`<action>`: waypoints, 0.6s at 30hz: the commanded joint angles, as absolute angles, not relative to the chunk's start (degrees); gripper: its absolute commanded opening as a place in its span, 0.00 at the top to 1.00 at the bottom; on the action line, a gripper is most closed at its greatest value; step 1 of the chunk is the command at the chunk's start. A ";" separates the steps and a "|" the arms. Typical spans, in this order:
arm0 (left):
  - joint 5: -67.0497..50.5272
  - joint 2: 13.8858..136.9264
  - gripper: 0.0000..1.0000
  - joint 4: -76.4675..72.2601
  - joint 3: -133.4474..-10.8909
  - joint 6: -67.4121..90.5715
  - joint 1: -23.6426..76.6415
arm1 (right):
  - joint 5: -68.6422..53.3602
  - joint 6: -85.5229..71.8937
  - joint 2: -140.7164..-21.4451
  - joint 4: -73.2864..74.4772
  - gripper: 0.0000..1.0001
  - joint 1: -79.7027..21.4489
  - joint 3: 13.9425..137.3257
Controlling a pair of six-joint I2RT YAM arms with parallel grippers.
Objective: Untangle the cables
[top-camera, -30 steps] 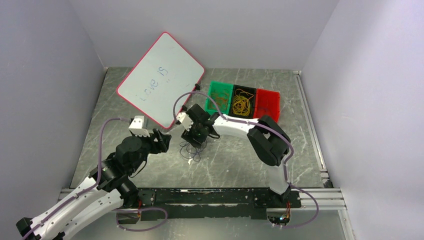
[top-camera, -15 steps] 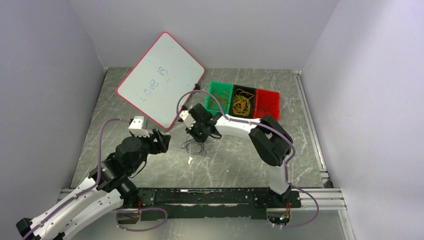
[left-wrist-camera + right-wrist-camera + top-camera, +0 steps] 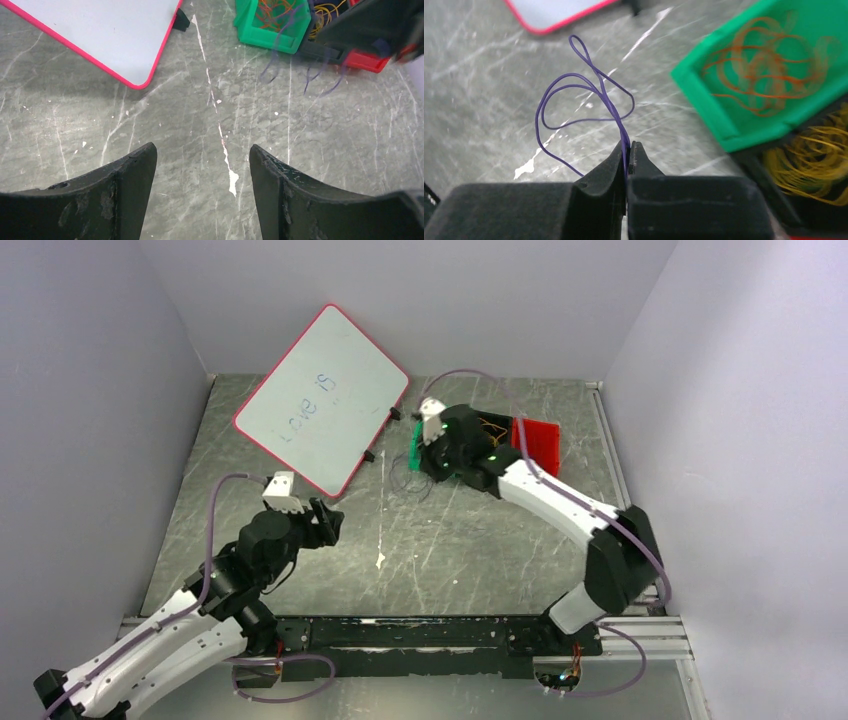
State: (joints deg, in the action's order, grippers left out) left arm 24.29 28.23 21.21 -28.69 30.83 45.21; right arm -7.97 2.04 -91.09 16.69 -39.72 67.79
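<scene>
A thin purple cable (image 3: 616,114) hangs in loops from my right gripper (image 3: 629,145), which is shut on it. From above, the cable (image 3: 405,480) dangles over the table just left of the green bin (image 3: 416,448), below the right gripper (image 3: 430,460). Orange cables (image 3: 764,75) lie in the green bin (image 3: 704,100), and yellow cables (image 3: 809,165) fill the black bin beside it. My left gripper (image 3: 202,155) is open over bare table, nothing between its fingers (image 3: 135,170). It sits well short of the dangling cable (image 3: 272,70).
A pink-rimmed whiteboard (image 3: 320,400) leans at the back left, its corner (image 3: 145,75) ahead of the left gripper. A red bin (image 3: 540,440) ends the row of bins on the right. Grey walls close in three sides.
My right gripper shut on the purple cable, lifted it off the middle of the table and swung back and right to the green bin. The left arm barely moved.
</scene>
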 commanded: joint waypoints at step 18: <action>18.03 33.61 0.29 16.23 -30.22 29.70 44.93 | 22.90 -9.35 -75.47 25.98 1.00 -13.70 67.91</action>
State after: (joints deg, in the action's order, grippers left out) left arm 20.51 33.58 18.04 -28.69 29.80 45.21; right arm 16.47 -6.55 -76.18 24.14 -16.95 67.68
